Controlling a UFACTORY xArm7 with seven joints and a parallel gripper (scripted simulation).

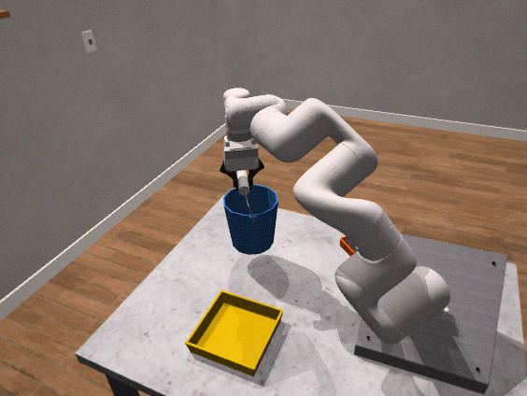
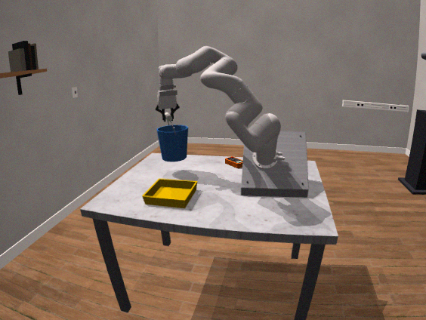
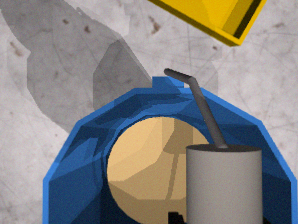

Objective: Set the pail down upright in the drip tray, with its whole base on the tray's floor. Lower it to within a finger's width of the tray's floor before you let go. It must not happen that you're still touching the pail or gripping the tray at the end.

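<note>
A blue pail point(image 1: 250, 219) hangs upright in the air by its wire handle, well above the marble table. My gripper point(image 1: 242, 179) is shut on the handle's pale grip point(image 1: 243, 182), straight above the pail. It also shows in the exterior view point(image 2: 167, 115) over the pail point(image 2: 172, 143). In the wrist view I look down into the pail point(image 3: 165, 160) with its tan floor, the grey grip point(image 3: 223, 182) and the wire handle point(image 3: 200, 105). The yellow drip tray point(image 1: 235, 331) lies empty on the table's near side, apart from the pail; it shows in the exterior view point(image 2: 170, 192), and its corner in the wrist view point(image 3: 215, 17).
A small orange item point(image 2: 234, 161) lies on the table by the arm's base. The arm stands on a dark grey plate point(image 2: 277, 166) at the table's right side. The table edge runs close to the tray's near side.
</note>
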